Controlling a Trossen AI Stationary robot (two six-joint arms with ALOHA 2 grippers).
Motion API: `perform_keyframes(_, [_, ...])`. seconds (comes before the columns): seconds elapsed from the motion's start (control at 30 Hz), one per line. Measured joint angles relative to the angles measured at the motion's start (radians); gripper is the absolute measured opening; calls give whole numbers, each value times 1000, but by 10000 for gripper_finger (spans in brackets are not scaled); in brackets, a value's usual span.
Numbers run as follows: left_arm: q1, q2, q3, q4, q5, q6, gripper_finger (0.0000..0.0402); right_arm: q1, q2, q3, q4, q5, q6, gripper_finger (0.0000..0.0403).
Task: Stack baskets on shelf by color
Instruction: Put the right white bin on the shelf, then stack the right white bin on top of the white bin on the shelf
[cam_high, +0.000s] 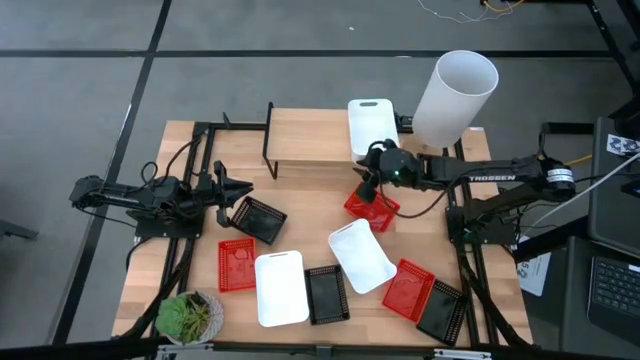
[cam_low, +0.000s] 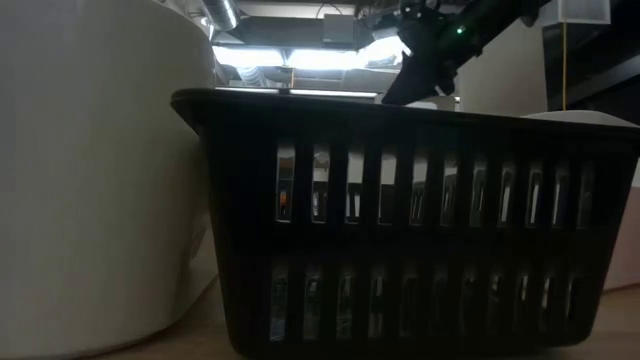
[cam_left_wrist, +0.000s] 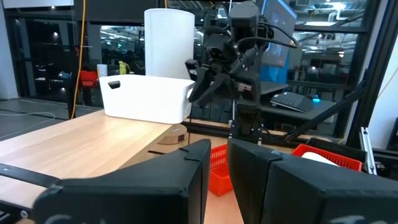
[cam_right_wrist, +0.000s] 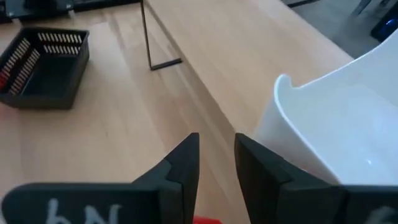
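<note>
Baskets (cam_high: 281, 287): smooth white, slatted red, black; both grippers' fingers slightly apart, empty.

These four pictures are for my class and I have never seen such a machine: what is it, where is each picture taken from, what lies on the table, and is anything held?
It is a robot with two dark arms at a wooden table. One picture looks straight down, one sits at table height behind a black basket, and one comes from each wrist. On the table lie red, black and white baskets, a plant and a tall white cylinder. One white basket already sits on the low shelf. The left gripper waits near another black basket, holding nothing. The right gripper hangs over a red basket beside the shelf, jaws slightly apart, also holding nothing.
</note>
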Motion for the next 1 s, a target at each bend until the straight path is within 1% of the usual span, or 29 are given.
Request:
perform_keyframes(0.37, [0, 0, 0, -2, 0, 0, 46, 0, 2, 0, 47, 153, 0, 101])
perform_keyframes(0.5, [0, 0, 0, -2, 0, 0, 46, 0, 2, 0, 71, 180, 7, 101])
perform_keyframes(0.63, [0, 0, 0, -2, 0, 0, 46, 0, 0, 0, 126, 173, -5, 101])
perform_keyframes(0.7, [0, 0, 0, -2, 0, -1, 46, 9, -13, 6, 153, 93, -31, 101])
perform_keyframes(0.77, [0, 0, 0, -2, 0, -8, 46, 26, -36, 41, 142, -36, -49, 101])
perform_keyframes(0.83, [0, 0, 0, -2, 0, -9, 46, 44, -72, 89, 80, -185, -58, 101])
perform_keyframes(0.9, [0, 0, 0, -2, 0, -9, 46, 61, -108, 144, -63, -329, -63, 101])
perform_keyframes(0.93, [0, 0, 0, -2, 0, -9, 46, 68, -121, 166, -150, -381, -52, 101])
perform_keyframes(1.0, [0, 0, 0, -2, 0, -8, 46, 88, -142, 200, -329, -445, -21, 101])
